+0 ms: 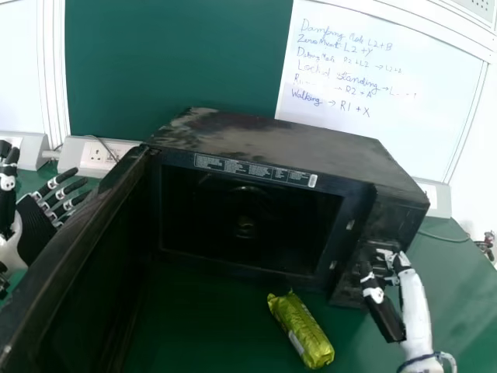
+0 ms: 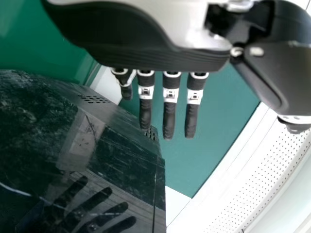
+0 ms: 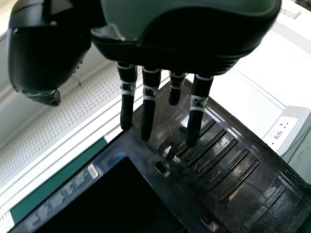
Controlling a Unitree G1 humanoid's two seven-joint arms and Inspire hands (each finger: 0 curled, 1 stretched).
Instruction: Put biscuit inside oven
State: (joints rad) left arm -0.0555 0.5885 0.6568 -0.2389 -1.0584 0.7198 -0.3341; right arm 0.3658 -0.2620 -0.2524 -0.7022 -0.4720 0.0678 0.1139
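Observation:
The black oven (image 1: 287,148) stands on the green table with its door (image 1: 74,256) swung open toward the left. A biscuit packet (image 1: 301,329) in yellow-green wrap lies on the table before the cavity. My right hand (image 1: 384,299) is at the oven's right front panel, right of the packet and apart from it. Seen from the right wrist, the hand (image 3: 147,104) has straight fingers over the panel. My left hand (image 1: 39,221) is outside the door at the far left, fingers extended; in the left wrist view the hand (image 2: 169,107) holds nothing.
Wall sockets (image 1: 97,155) and a cable are behind the door at the left. A green board (image 1: 171,62) and a whiteboard (image 1: 373,85) rise behind the oven. The table (image 1: 458,272) extends right of the oven. The open door's upper edge lies between my left hand and the packet.

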